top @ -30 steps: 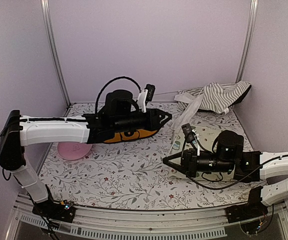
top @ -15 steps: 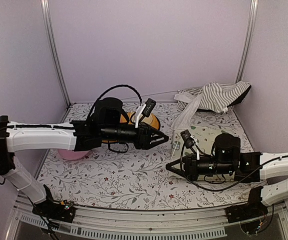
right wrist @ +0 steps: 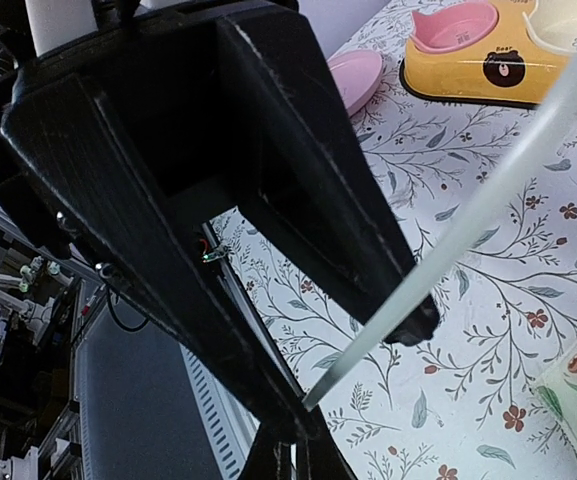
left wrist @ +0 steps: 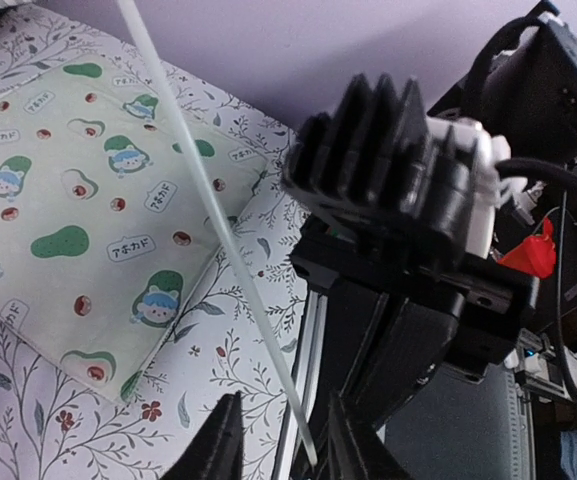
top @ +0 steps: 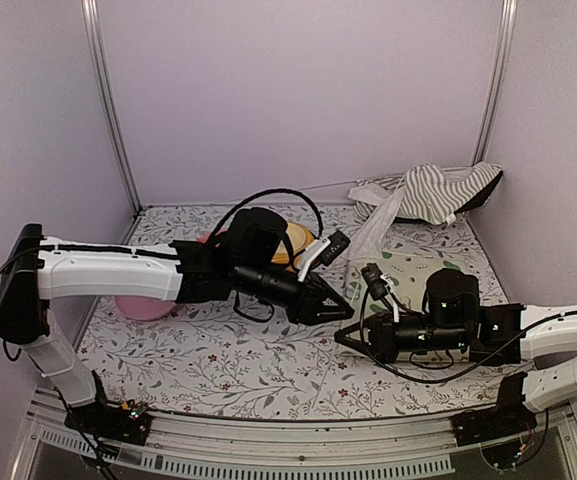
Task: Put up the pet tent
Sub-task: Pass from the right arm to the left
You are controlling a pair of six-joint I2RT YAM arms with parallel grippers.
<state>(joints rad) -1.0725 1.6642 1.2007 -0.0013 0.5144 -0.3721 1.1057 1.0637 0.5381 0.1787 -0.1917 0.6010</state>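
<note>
On the table (top: 218, 370), at one o'clock against the back wall, the pet tent (top: 433, 192); just before it, toward three o'clock, the mat (top: 413, 268). At twelve o'clock, behind the left arm (top: 108, 268), the double bowl (top: 293, 240); at nine o'clock, a dish (top: 143, 308). Just off centre toward four o'clock, left gripper (top: 348, 308) and right gripper (top: 340, 337) tip to tip, with the tent's pole (left wrist: 206, 200) between the left jaws.

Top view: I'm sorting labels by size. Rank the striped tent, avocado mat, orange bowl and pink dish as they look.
1. Striped tent.
2. Avocado mat, partly under the right arm.
3. Orange bowl and pink dish: both mostly hidden by the left arm, so unranked.
</note>
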